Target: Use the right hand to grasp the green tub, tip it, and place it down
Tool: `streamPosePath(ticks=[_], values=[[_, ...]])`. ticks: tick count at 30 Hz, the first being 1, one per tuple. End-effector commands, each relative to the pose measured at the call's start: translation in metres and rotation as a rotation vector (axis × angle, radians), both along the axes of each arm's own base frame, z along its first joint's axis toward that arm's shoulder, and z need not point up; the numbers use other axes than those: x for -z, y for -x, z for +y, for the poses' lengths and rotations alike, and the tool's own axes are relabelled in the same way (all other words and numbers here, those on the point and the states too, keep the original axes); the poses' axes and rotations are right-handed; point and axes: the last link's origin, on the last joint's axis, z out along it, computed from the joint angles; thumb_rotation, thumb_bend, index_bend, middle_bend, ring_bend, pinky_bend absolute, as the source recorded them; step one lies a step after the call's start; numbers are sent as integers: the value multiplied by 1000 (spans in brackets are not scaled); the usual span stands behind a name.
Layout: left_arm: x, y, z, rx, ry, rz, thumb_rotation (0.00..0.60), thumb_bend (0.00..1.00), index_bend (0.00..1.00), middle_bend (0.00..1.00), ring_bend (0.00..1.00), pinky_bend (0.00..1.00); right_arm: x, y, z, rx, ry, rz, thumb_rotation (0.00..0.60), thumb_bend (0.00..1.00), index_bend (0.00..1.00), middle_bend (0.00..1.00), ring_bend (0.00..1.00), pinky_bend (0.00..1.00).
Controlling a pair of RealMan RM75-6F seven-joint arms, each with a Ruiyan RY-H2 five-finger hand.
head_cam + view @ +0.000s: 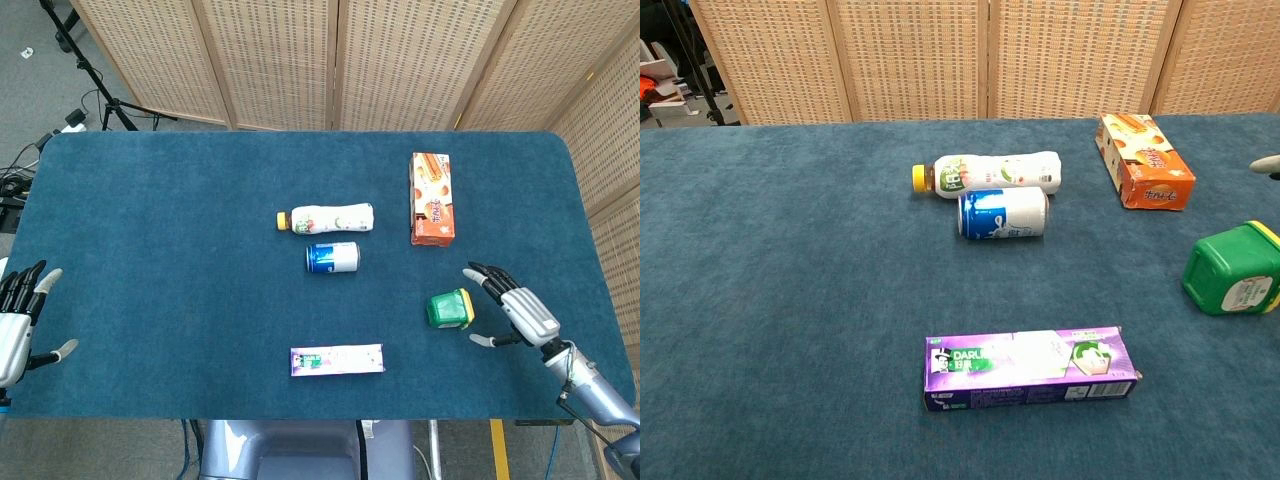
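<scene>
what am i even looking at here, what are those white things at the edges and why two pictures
The white things are mechanical hands on the ends of two robot arms, steered remotely by a person. Both pictures show one moment: one camera looks down from the robot's head, the other looks forward from its chest.

In the head view, the left hand waits at the table's edge, fingers apart, holding nothing. The right hand is open too, just beside the green tub but not touching it. The tub lies tipped on its side on the blue table.

Also lying on the table: a white bottle with a yellow cap, a blue can on its side, an orange box and a purple box.
</scene>
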Motion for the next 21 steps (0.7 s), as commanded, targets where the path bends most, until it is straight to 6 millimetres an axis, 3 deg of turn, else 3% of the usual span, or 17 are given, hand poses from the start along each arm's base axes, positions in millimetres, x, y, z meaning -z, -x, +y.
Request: streamPosePath(ticks=[1,7,10,15,21], values=[[-1,-1,-1,4,-2,-1,600,0,0,0,0,0,-15,-15,3,-95,24,94,600,195,0,0,0,0],[-2,0,-2,5,-6,-4,600,0,0,0,0,0,-9,-45,-6,-163,10,314,600,203,0,0,0,0],[-2,1,-1,1,-1,-5,600,0,0,0,0,0,4,-68,-18,-211,11,536,600,225,0,0,0,0],[-3,2,0,-4,-3,-10,600,0,0,0,0,0,15,-90,-21,-195,10,649,600,249,0,0,0,0],[-7,4,1,-8,-8,-22,600,0,0,0,0,0,25,-102,-28,-172,12,735,600,260,0,0,0,0]])
